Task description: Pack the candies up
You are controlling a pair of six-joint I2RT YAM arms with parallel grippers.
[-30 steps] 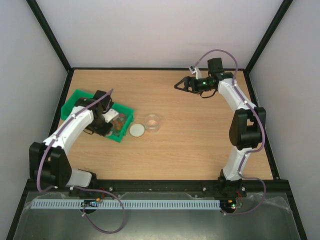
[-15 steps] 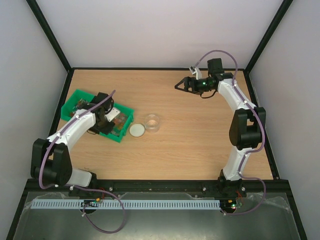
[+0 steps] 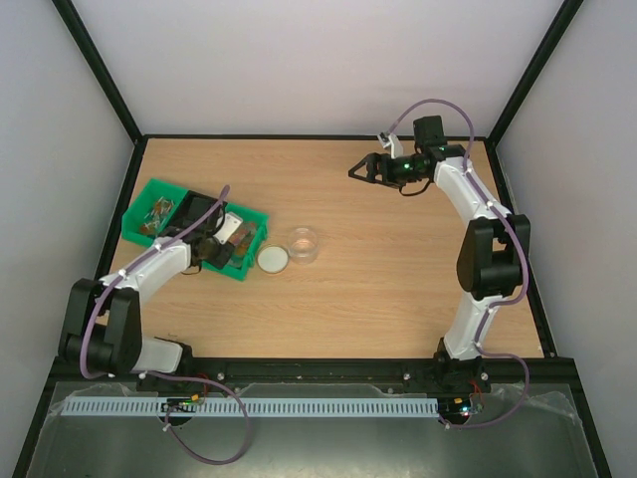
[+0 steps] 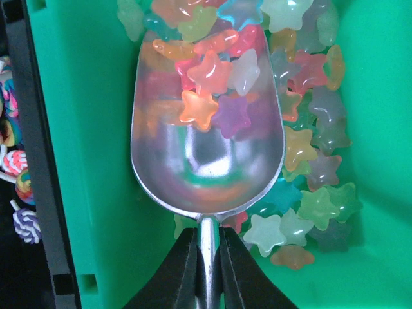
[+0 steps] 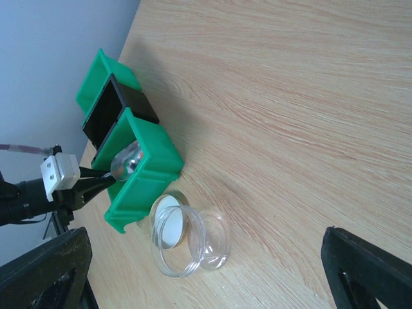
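The candies are small translucent stars of mixed colours, heaped in the right one of two green bins. My left gripper is shut on the handle of a shiny metal scoop, whose bowl lies in the heap with several candies on its front half. In the top view the left gripper is down inside the bin. My right gripper is open and empty, held above the far table, well away from the clear empty jar. In the right wrist view the jar lies between its fingers, far below.
A round whitish lid lies flat just left of the jar, by the bin's corner. A black bin sits between the two green bins; swirled lollipops lie in it. The bin and scoop also show in the right wrist view.
My left arm has lowered and shifted slightly right over the bin, carrying the scoop with it. The right arm, jar and lid have not moved.
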